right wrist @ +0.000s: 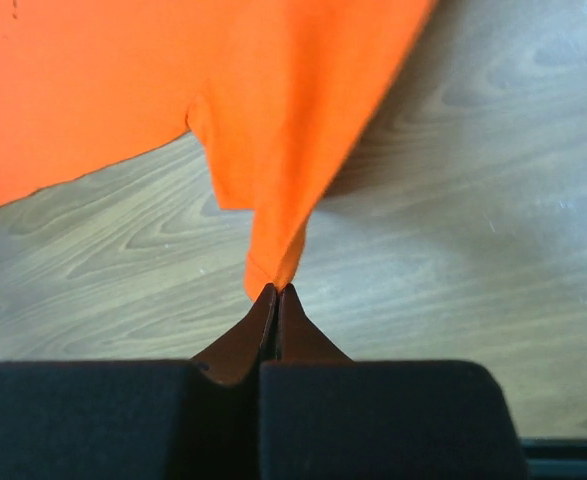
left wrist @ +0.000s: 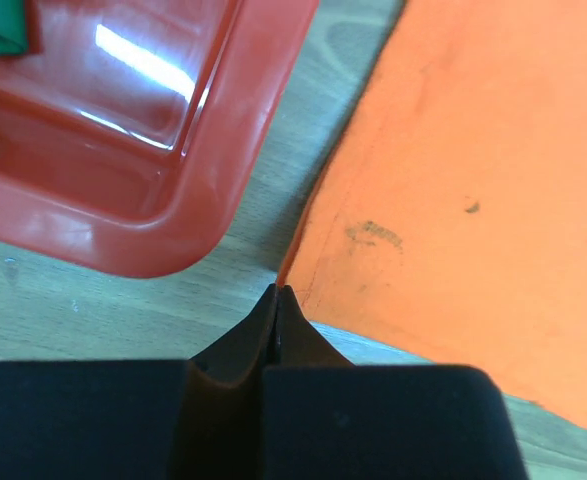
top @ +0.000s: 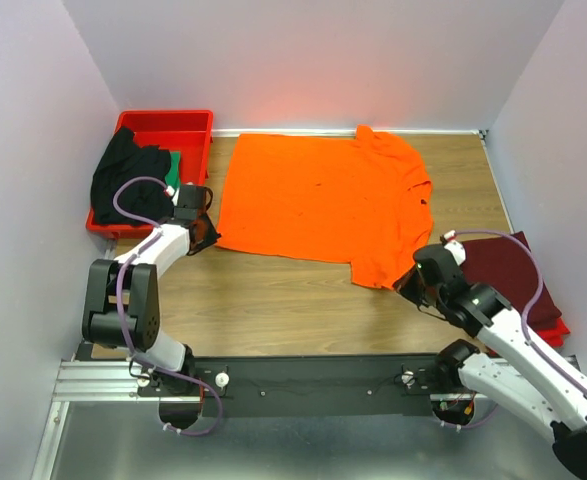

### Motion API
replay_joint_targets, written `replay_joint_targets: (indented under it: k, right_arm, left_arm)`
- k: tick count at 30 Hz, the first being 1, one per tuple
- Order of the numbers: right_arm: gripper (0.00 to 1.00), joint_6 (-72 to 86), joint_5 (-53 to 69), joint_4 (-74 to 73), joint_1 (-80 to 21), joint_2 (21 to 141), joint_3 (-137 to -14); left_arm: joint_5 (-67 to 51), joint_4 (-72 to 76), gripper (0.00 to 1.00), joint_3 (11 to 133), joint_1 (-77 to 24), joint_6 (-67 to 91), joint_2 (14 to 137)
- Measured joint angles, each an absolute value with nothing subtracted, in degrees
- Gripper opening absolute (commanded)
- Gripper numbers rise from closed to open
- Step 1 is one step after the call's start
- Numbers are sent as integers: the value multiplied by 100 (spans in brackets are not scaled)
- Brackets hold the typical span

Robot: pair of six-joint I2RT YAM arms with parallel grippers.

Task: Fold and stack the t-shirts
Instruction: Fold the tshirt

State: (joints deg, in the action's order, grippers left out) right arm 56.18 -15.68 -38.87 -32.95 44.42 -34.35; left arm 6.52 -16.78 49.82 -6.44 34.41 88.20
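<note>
So the counter (top: 293, 300) is mostly taken up by the orange shirt (top: 313, 200). It's spread flat and open across the back middle, collar toward the right, and no fold is in it yet as far as you can see.

The red tray (top: 198, 120) sits in the back left corner with the black shirt (top: 123, 180) heaped in it and spilling over its left edge. The maroon shirt (top: 503, 265) lies on the right side of the counter and looks folded already, so I'd call that one done. A bit of the green shirt (top: 174, 170) peeks out beside the black one.

My read: one of four is finished, orange is just starting, and black and green are waiting. There's no real stack so far.

Your left claw (top: 205, 232) is closed tight right at the orange shirt's near left corner, beside the tray. The wrist view suggests it has the hem pinched. Your right claw (top: 413, 283) is closed too, clamped on the near right corner, with the cloth pulled up into a point at the tips.

Stuff you can't make out:
- how much cloth the left tips really have
- most of the green shirt, which is buried
- a red strip under the maroon shirt's right edge, no idea what it is
</note>
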Motion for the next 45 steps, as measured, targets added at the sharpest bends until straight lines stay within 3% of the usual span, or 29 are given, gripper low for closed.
replay_joint_targets:
  k: [9, 17, 24, 31, 39, 45]
  right_arm:
    - [0, 6276, -1417, -4399, -3297, 3242, -3070]
    - [0, 6453, -1413, -4646, -3297, 3509, -3002]
    - [0, 6368, -1811, -4650, -3297, 4720, -3369]
    - [0, 5616, -2357, -4132, -3162, 6746, -4875]
    - [0, 4709, -1577, -2974, -1643, 8259, -5439]
    - [0, 4429, -1087, -2536, -1238, 8807, -5959]
  left_arm:
    - [646, -1704, 0, 4969, -620, 3350, 8466]
    - [644, -1820, 0, 4654, -471, 3350, 8154]
    - [528, -1852, 0, 4869, -445, 3354, 8313]
    - [342, -1831, 0, 6023, -445, 3420, 9321]
    - [172, -1848, 0, 6838, -447, 3787, 10071]
    - [156, -1968, 0, 7461, -447, 3931, 10429]
